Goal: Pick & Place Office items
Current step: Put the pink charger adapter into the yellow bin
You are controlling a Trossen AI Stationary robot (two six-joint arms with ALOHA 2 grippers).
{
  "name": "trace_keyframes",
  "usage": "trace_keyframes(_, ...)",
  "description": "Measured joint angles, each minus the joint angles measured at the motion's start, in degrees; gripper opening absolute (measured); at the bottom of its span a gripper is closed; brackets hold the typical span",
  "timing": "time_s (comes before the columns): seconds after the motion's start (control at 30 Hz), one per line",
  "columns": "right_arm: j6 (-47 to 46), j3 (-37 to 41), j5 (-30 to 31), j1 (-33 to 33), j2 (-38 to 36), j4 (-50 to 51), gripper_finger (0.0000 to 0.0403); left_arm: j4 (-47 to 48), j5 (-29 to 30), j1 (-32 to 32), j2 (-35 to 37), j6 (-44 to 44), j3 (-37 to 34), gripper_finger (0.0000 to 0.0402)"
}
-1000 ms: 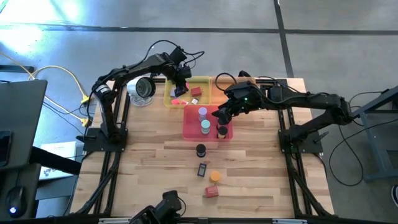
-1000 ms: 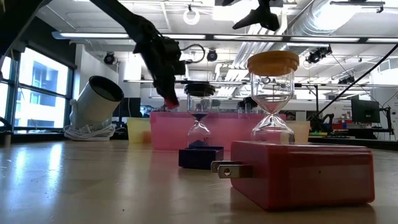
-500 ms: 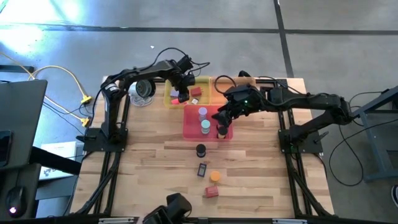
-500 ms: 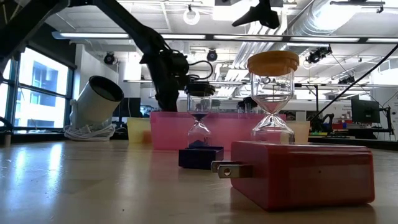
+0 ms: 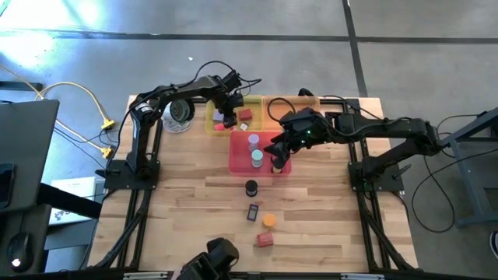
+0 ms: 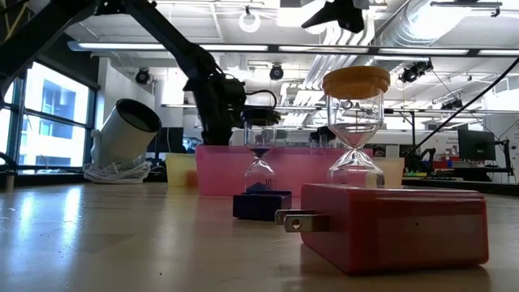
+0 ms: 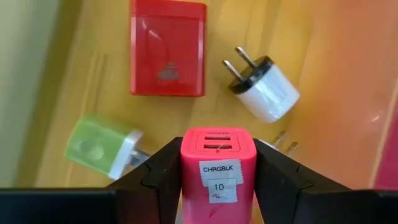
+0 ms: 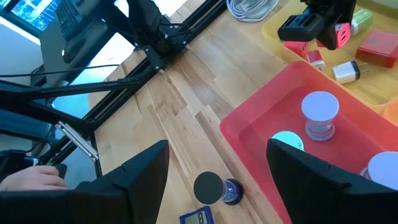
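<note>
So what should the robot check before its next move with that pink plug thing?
1. Grip on the pink charger: ok. The left gripper has a finger on each side of it.
2. Over the right tray: ok. The left gripper hangs above the yellow tray.
3. Landing spot: cannot tell. A red charger, a white charger and a green charger already lie below, so space is tight.
4. Other arm out of the way: ok. The right gripper is open and empty over the pink tray, apart from the left one.
5. Work left: not ok. The red charger on the table and other pieces near it still wait.
</note>
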State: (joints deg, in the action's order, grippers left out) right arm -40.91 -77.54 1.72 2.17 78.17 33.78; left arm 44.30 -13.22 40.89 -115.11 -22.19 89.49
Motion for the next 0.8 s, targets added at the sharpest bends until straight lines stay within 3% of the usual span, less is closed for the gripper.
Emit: trace_keyframes(0.8,0.3,0.0,-0.4,-0.5,0.0,0.3,0.0258,-1.5,0.0,0.5,-0.3,2.0,0.0,0.0156)
